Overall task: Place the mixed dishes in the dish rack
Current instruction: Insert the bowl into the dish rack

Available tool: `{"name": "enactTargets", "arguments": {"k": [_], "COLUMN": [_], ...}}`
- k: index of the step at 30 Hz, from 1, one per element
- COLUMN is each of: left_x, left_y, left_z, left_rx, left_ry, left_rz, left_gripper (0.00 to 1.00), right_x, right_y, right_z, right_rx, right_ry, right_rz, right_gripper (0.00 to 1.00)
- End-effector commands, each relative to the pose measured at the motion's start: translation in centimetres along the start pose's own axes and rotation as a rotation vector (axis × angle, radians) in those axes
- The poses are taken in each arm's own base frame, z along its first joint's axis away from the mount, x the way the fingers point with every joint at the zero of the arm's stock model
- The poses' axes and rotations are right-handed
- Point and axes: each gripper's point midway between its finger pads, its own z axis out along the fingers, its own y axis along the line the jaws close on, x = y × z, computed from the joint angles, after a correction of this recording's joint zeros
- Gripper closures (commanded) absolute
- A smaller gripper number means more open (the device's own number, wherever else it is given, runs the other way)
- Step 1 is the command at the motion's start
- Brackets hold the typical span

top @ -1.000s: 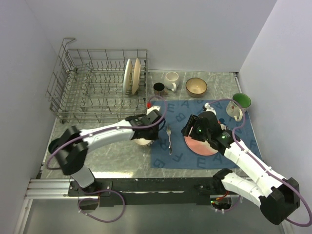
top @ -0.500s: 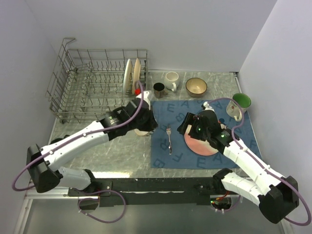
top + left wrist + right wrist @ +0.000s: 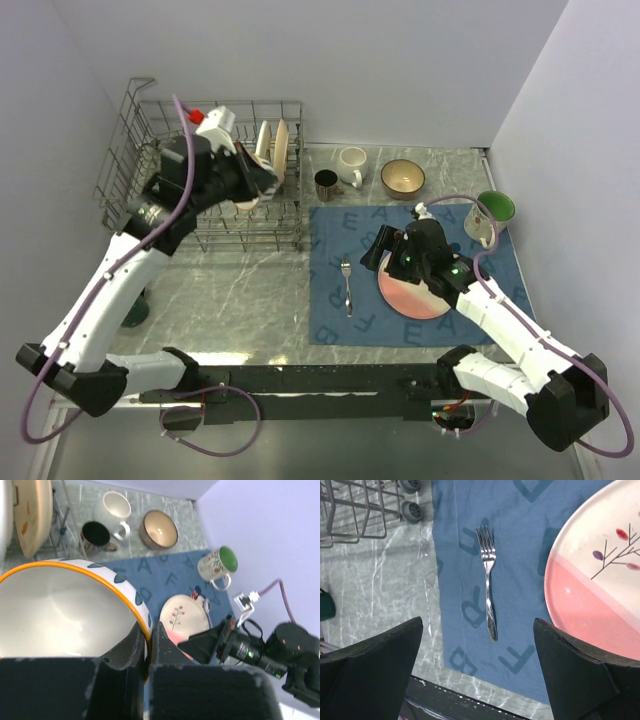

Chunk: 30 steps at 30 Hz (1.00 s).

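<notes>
**Bowl [image 3: 60, 615] moved to rack [image 3: 130, 170]; loading incomplete**

Since the earlier frame, the left arm has swung from the counter [image 3: 240, 290] up to the rack. The right end effector [image 3: 477, 627] has gone from partly open to fully spread.

1. Rack: a white plate [image 3: 262, 155] and a tan plate [image 3: 281, 145] stand on edge at its right end. These are the only items loaded.
2. Placemat [image 3: 340, 320]: it carries the pink plate [image 3: 410, 298] and the fork [image 3: 487, 587].
3. Bowl: the left end effector [image 3: 149, 635] pinches its orange rim, one finger inside and one outside. It is held over the rack's right end, just beside the two plates. Contact with the tines cannot be determined.
4. Remaining on the counter, behind the placemat: a brown-rimmed bowl [image 3: 403, 178], a white mug [image 3: 352, 165] and a dark mug [image 3: 326, 183]. A green mug [image 3: 490, 215] stands at the placemat's right edge, and a dark green cup on the counter at the left.
5. Right end effector: spread, empty, hanging over the pink plate's back-left edge, with the fork off to its left.

Assessment: two items are loaded, one is in transit and at least seven are left. The fork is the probable next pick.
</notes>
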Motion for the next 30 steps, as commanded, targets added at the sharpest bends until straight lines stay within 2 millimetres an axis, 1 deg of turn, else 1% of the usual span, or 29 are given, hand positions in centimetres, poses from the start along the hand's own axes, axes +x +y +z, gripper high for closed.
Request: {"name": "enactTargets", "arguments": {"k": [1, 2, 3, 4, 5, 6, 7, 8, 9, 10, 12, 13, 15, 16, 20, 21, 22, 23, 24, 26, 27, 30], "left_x": [-3.0, -2.8, -3.0, -3.3, -3.9, -4.1, -4.5, -5.0, -5.2, -5.1, -5.6, -5.0, -4.8, -4.0, -2.3, -1.2, -1.3, -1.1, -0.8, -0.2, 0.1, 0.6], "left_y": [0.1, -0.8, -0.7, 0.4, -0.4, -0.2, 0.8, 0.5, 0.9, 2.2, 2.4, 3.3, 3.2, 4.0, 4.9, 5.9, 5.3, 5.3, 6.0, 6.1, 6.8, 7.6], "left_z": [2.6, 2.6, 2.9, 3.5, 3.4, 3.5, 4.0, 3.9, 4.1, 4.5, 4.4, 4.6, 4.2, 4.2, 3.8, 4.3, 3.7, 3.5, 3.8, 3.6, 4.0, 4.8], "left_rx": [0.191, 0.277, 0.304, 0.310, 0.381, 0.405, 0.408, 0.452, 0.457, 0.440, 0.476, 0.473, 0.521, 0.520, 0.595, 0.600, 0.653, 0.678, 0.684, 0.721, 0.712, 0.688], "left_ry": [-0.020, 0.010, 0.009, 0.017, 0.008, 0.015, 0.017, 0.008, 0.008, 0.021, 0.001, 0.016, 0.009, 0.023, 0.045, 0.064, 0.063, 0.063, 0.066, 0.067, 0.079, 0.101], "left_rz": [-0.035, -0.040, -0.053, -0.099, -0.090, -0.100, -0.138, -0.131, -0.146, -0.191, -0.185, -0.219, -0.210, -0.246, -0.285, -0.313, -0.318, -0.320, -0.342, -0.360, -0.381, -0.407], "left_gripper": [0.99, 0.99, 0.99, 0.99, 0.99, 0.99, 0.99, 0.99, 0.99, 0.99, 0.99, 0.99, 0.99, 0.99, 0.99, 0.99, 0.99, 0.99, 0.99, 0.99, 0.99, 0.99], "right_x": [-2.2, -2.2, -2.2, -2.3, -2.2, -2.3, -2.3, -2.3, -2.3, -2.4, -2.4, -2.5, -2.6, -2.6, -2.5, -2.5, -2.4, -2.5, -2.3, -2.3, -2.4, -2.3], "right_y": [1.3, 1.3, 1.2, 1.1, 1.1, 0.9, 0.8, 0.7, 0.7, 0.6, 0.5, 0.3, 0.2, 0.0, -0.2, -0.2, -0.2, -0.3, -0.2, -0.3, -0.4, -0.6], "right_z": [-0.4, -0.4, -0.4, -0.4, -0.4, -0.4, -0.4, -0.4, -0.4, -0.3, -0.3, -0.2, -0.2, -0.1, 0.2, 0.2, 0.3, 0.3, 0.3, 0.3, 0.2, 0.1], "right_rx": [-0.033, -0.033, -0.028, -0.029, -0.028, -0.024, -0.023, -0.021, -0.022, -0.020, -0.015, -0.013, -0.015, -0.012, -0.014, -0.017, -0.019, -0.018, -0.020, -0.019, -0.018, -0.013], "right_ry": [-0.049, -0.048, -0.049, -0.052, -0.049, -0.052, -0.052, -0.051, -0.049, -0.049, -0.044, -0.046, -0.049, -0.047, -0.038, -0.037, -0.031, -0.033, -0.029, -0.032, -0.035, -0.037], "right_rz": [-0.007, -0.008, -0.003, -0.001, -0.002, 0.000, 0.002, 0.002, 0.003, 0.002, 0.004, 0.006, 0.005, 0.009, 0.013, 0.016, 0.016, 0.018, 0.017, 0.020, 0.022, 0.020], "right_gripper": [0.00, 0.00, 0.00, 0.00, 0.00, 0.00, 0.00, 0.00, 0.00, 0.00, 0.00, 0.00, 0.00, 0.00, 0.00, 0.00, 0.00, 0.00, 0.00, 0.00, 0.00, 0.00]}}
